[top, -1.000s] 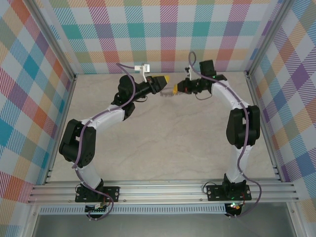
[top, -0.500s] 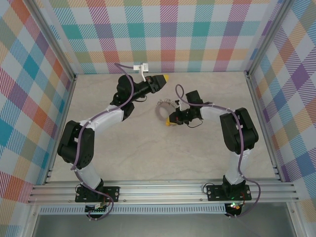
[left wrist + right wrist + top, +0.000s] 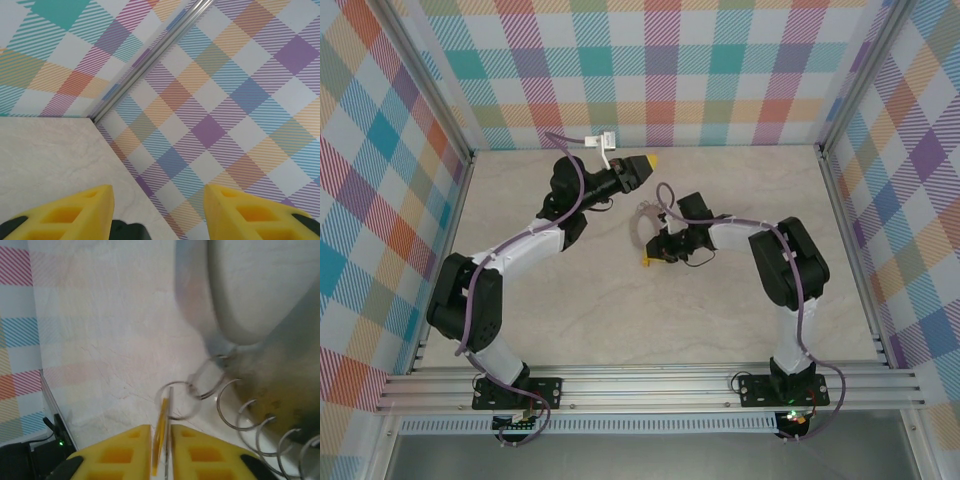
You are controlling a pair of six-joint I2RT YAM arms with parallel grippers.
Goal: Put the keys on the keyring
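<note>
Pale marbled table (image 3: 620,300), checked walls. Lying mid-table: keyring (image 3: 642,222). Reaching toward back wall: left gripper (image 3: 646,160), half open, carrying nothing. Hanging low just beside keyring: right gripper (image 3: 648,260), standing narrow, key (image 3: 161,440) sitting edge-on between fingers; clamped or loose, cannot tell.

keyring (image 3: 192,305): blurred in the right wrist view, cut off by the top and right edges
key (image 3: 162,415): edge-on sliver between the right end effector (image 3: 160,432) fingers, lower end past the bottom edge, blade unreadable
left end effector (image 3: 157,195): finger bases cut by the bottom edge
</note>
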